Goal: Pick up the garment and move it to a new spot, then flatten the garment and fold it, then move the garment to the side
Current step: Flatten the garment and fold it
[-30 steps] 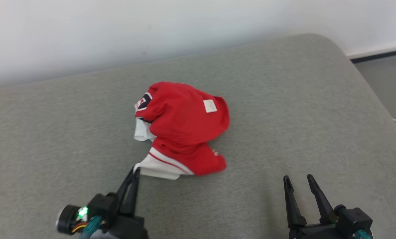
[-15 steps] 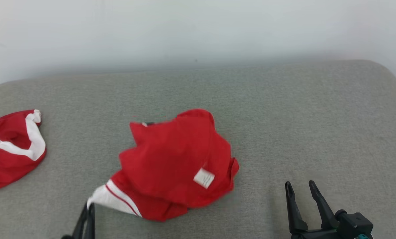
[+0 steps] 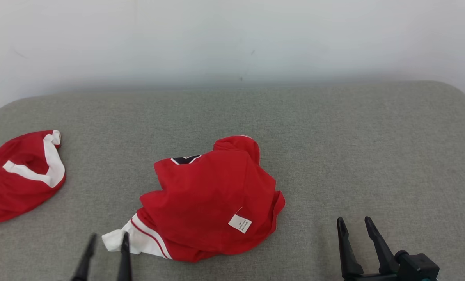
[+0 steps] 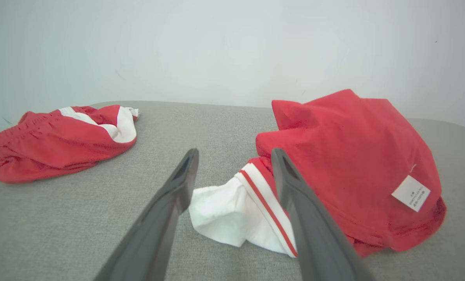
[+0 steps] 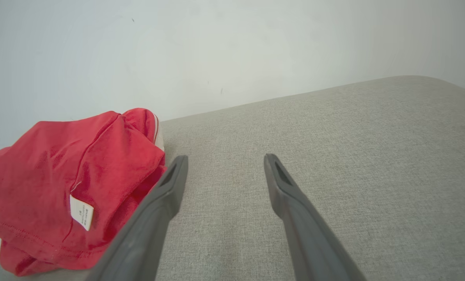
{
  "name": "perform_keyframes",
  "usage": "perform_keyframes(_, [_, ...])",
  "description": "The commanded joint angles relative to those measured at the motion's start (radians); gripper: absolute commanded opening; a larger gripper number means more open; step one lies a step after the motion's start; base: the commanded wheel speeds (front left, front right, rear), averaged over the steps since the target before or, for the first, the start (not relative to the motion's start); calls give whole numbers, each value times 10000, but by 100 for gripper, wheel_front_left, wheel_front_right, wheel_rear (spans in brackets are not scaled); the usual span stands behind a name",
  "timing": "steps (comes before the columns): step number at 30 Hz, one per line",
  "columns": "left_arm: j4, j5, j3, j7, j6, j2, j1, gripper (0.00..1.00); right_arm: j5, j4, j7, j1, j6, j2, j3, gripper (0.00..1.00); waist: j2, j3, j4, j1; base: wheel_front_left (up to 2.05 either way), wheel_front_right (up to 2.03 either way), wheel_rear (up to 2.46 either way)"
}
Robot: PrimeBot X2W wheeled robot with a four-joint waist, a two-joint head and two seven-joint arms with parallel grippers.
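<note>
Garment [image 3: 213,195], red with white trim, lies crumpled in the near middle of the grey fabric surface [image 3: 353,136].
Its white label [image 3: 240,223] faces up on the near right side, and its white hem [image 3: 127,240] sticks out at the near left corner. The left gripper [image 3: 108,235] stands at that corner with its fingers spread apart; the hem lies between and just beyond the tips, not pinched, and whether a finger touches the cloth cannot be told. The right gripper [image 3: 354,220] is at the near right, fingers spread and holding nothing, apart from the garment. A second red and white garment [image 3: 20,175] lies at the far left edge, well apart. A pale wall [image 3: 232,35] stands behind.
</note>
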Motion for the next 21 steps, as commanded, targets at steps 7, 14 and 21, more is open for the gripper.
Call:
perform_keyframes(7, [-887, 222, 780, -34, -54, -123, -1, 100, 3, -4, -5, 77, -22, 11, 180, 100, 0, -139, 142, 1, 0, 0, 0])
perform_keyframes(14, [-717, 512, 1127, -34, 135, -180, 16, 100, 165, 239, -5, 3, -22, 11, 675, 100, 0, -274, 225, 1, 0, 0, 0])
perform_keyframes(21, [-291, 166, 787, -34, 414, -182, 126, 100, 291, 868, -5, -385, -22, 10, 1431, 100, 0, -281, 526, 1, 0, 0, 0])
